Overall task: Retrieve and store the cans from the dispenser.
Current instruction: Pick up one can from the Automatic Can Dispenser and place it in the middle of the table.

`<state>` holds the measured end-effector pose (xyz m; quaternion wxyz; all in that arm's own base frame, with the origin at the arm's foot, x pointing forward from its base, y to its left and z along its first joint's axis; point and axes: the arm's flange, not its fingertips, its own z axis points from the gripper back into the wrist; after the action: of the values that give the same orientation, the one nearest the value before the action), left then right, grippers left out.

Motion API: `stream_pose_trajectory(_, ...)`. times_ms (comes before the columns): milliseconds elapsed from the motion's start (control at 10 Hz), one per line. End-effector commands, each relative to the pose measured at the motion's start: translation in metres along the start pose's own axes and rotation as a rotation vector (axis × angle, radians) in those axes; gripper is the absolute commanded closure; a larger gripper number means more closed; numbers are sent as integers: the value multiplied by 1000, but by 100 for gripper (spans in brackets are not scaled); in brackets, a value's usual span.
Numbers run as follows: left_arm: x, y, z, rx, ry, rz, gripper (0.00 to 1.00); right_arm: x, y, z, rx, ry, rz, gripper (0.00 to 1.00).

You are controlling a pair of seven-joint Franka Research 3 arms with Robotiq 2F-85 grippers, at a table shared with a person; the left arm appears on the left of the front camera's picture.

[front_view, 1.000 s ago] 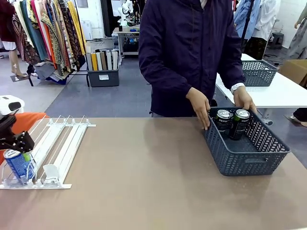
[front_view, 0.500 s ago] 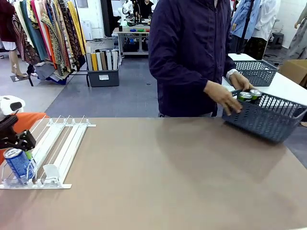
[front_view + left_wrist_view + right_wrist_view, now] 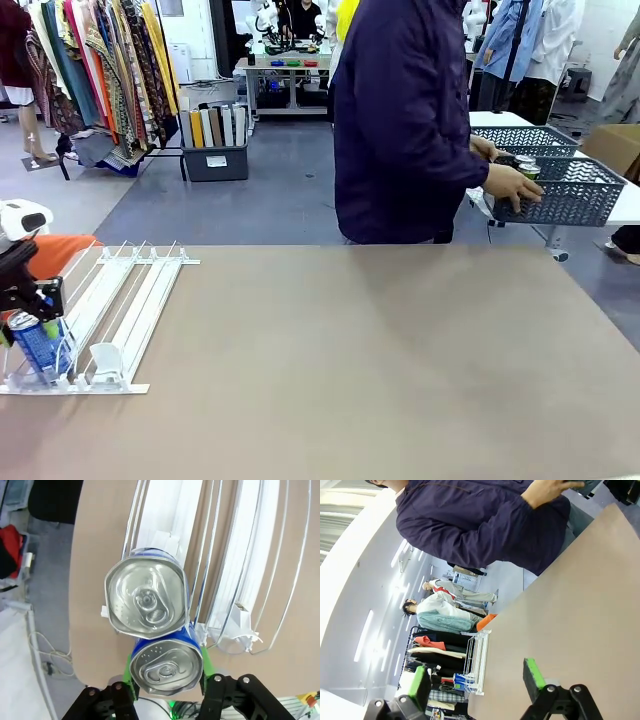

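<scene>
From the front, the left fingers (image 3: 36, 298) hung low over the near end of the dispenser (image 3: 125, 300) at the counter's (image 3: 350, 360) left edge. They were down around a blue can (image 3: 38, 348) standing in the leftmost rail, though how tight they sat I couldn't tell from there. Across the counter the person (image 3: 400, 120) was turned aside, holding a grey mesh basket (image 3: 560, 200) with dark cans (image 3: 522, 165) inside, clear of the counter.

Down the left wrist, the green pads (image 3: 205, 666) were clamped on either side of that blue can. A second can (image 3: 146, 600) stood touching it, just behind in the same rail.

The right wrist showed the right fingers (image 3: 532, 674) spread wide apart, with bare counter beyond and the dispenser well away.
</scene>
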<state>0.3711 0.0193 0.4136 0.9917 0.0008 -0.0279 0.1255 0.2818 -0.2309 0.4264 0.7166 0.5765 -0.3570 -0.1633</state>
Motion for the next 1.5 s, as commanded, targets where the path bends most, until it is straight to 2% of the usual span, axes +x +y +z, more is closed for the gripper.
stream_pose_trajectory(0, -12, 4, -9, 2, -21, 40, 100, 3, 4, 0, 13, -11, -11, 0)
stream_pose_trajectory(500, -11, 3, -8, -6, -18, 11, 100, 3, 4, 0, 13, -11, -11, 0)
stream_pose_trajectory(700, -21, 4, 9, -26, -33, -17, 100, 3, 4, 0, 13, -11, -11, 0)
stream_pose_trajectory(900, -43, 12, 57, -46, -61, 15, 100, 3, 4, 0, 13, -11, -11, 0)
stream_pose_trajectory(1000, -57, 16, 84, -50, -43, 1, 100, 3, 4, 0, 13, -11, -11, 0)
stream_pose_trajectory(1100, -69, 19, 115, -58, -46, -62, 100, 3, 4, 0, 13, -11, -11, 0)
stream_pose_trajectory(1400, -94, 26, 197, 4, -152, -185, 100, 3, 4, 0, 13, -11, -11, 0)
